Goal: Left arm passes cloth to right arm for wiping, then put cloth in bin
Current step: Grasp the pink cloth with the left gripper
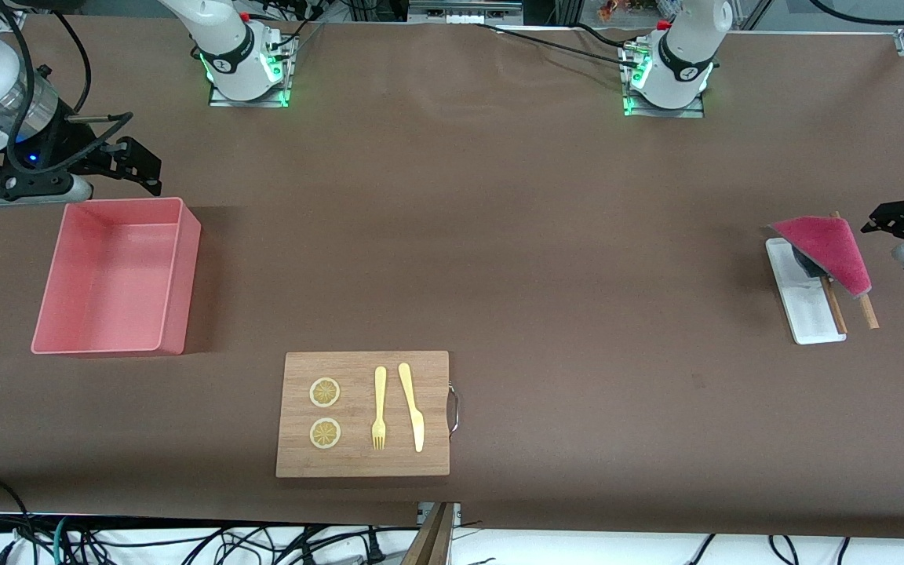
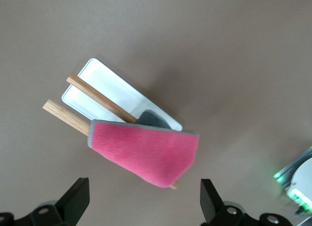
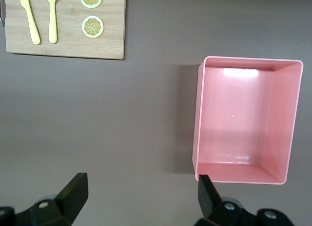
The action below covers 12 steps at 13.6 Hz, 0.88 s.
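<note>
Where left wrist shows cloth (image 2: 146, 153) on tray (image 2: 112, 92) | right wrist: bin (image 3: 246, 119)

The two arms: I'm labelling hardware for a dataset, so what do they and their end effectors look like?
Both arms have glossy white rounded shells with black joint rings and green lights glowing at their bases. Black cables loop along the right arm, whose wrist section is black. The right end effector and left end effector have black fingers, tapered toward the tips.
</note>
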Tool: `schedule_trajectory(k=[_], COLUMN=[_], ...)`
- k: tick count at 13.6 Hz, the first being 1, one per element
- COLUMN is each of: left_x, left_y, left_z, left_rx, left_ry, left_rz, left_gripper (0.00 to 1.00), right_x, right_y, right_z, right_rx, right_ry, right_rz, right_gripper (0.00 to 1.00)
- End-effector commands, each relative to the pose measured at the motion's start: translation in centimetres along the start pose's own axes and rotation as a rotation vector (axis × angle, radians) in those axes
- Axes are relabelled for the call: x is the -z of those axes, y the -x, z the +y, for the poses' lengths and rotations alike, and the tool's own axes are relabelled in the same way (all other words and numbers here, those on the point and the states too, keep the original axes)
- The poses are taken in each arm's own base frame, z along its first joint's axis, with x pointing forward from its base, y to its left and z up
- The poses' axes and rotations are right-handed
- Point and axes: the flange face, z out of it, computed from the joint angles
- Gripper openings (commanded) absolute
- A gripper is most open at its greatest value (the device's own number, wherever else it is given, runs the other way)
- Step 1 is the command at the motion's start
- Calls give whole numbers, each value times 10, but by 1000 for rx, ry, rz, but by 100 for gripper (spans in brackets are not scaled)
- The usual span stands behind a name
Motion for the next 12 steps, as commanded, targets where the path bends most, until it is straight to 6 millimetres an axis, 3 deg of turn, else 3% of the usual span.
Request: schedule_trajectory(k=[1,4,6,8,10,12], left_x=[-18,-43,-69,-111,-138,-182], left_y=[-1,30,66,96,107,120], left_z=[-25,-65,-89,-105,-132,-150], left_rx=[-163,-307,-302,-313,-360,-369], left_ry=[-49,-112,-103,-32,-27,9], left_rz=[-49,7,78,194,262,379], left_gripper=[100,100,100,100,100,100], right_x=[3,-8,-4,21,46,39], right_y=[-2,-6,-5,12,24,22], right_z=[-3,-3,-9,-6,-8,-35], right_rx=[-15,-3,19,13,16,76], right_ry=[-14,-11,-4,-6,3,59], right_rz=[-7,-30,-26,-65,-104,-123], right_gripper=[100,100,100,100,100,100])
